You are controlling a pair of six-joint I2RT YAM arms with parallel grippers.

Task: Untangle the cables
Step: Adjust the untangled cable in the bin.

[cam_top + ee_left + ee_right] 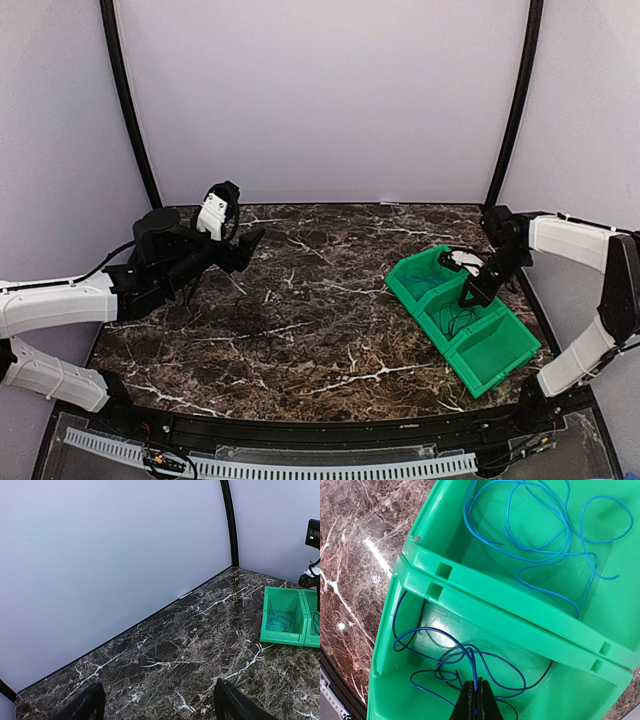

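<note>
We're mid-pick: right gripper [476, 702] pinched shut on the dark-blue cable [474, 669] in the middle bin [382, 645]; light-blue cable [540, 555] lies in the far bin [620, 570]. Left gripper [159, 705] gapes, empty. Next we need a slow lift.

**Cables in two green bins**

A light blue cable [563, 550] lies in loose loops in one green bin [485, 587]. In the neighbouring bin [385, 645], a dark blue cable [473, 665] is tangled with a thin black cable [546, 672]. One strand of the dark blue cable is pinched in the closed right pincer [475, 700].

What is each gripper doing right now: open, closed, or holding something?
Left gripper: open, holding nothing.
Right gripper: closed on the dark blue cable.
</note>
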